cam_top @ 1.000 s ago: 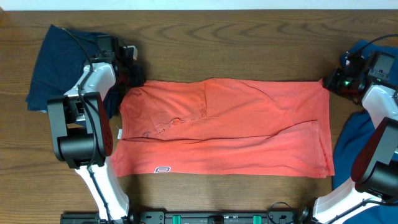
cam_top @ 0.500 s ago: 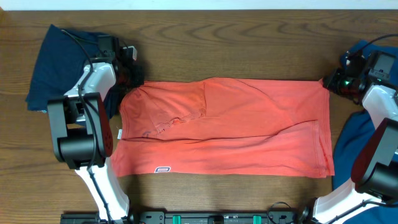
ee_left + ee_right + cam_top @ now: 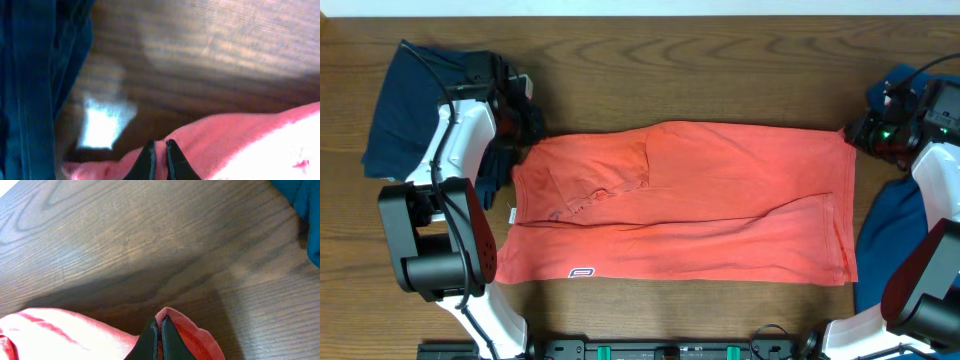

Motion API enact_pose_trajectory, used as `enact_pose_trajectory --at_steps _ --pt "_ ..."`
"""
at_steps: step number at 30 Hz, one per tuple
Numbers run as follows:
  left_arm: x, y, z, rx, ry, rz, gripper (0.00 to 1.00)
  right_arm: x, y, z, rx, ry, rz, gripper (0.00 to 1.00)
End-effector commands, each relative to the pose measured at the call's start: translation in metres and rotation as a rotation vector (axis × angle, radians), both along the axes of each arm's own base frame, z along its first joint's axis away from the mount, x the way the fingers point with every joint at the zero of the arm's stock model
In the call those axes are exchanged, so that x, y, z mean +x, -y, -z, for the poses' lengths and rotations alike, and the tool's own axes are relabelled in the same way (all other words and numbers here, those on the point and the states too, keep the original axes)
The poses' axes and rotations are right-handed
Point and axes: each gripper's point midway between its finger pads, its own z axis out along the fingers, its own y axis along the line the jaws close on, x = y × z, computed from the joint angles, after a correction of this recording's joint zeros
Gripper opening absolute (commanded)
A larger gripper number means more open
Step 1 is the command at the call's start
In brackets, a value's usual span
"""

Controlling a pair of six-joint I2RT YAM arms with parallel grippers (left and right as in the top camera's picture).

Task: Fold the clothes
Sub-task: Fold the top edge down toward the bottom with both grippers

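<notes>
The coral-red T-shirt (image 3: 680, 205) lies spread wide and mostly flat across the middle of the wooden table (image 3: 670, 70), with a few creases and a folded-over flap toward its left half and a small white label (image 3: 582, 272) near its bottom left hem. At the shirt's upper left corner the left gripper (image 3: 525, 122) has its jaws pinched narrow on the fabric; the left wrist view, though blurred, shows the dark fingertips (image 3: 148, 156) nearly together with pink cloth bunched around them. At the shirt's upper right corner the right gripper (image 3: 858, 133) is likewise closed tight, and the right wrist view shows a small raised fold of red cloth caught at its tips (image 3: 160, 327). Just left of the shirt lies the dark navy garment (image 3: 405, 110), rumpled, with the left arm (image 3: 455, 150) crossing over its right side and hiding the shirt's left edge in part. Just right of the shirt lies the brighter blue garment (image 3: 885, 230), largely covered by the right arm (image 3: 935, 180).
</notes>
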Motion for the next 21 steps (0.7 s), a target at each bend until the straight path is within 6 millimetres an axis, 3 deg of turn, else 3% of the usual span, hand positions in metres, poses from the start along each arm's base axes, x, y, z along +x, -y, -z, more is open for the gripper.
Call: enact_pose_trajectory --at_steps 1,9,21 --pt "-0.008 -0.008 -0.009 0.015 -0.014 -0.021 0.06 -0.007 0.019 -0.003 0.021 -0.008 0.077 0.01" --pt "-0.035 -0.023 -0.021 0.036 -0.087 -0.059 0.06 -0.029 0.037 0.004 0.08 -0.074 0.159 0.01" --pt "-0.079 -0.031 -0.008 0.09 -0.272 -0.092 0.06 -0.058 0.03 0.018 0.117 -0.216 0.184 0.01"
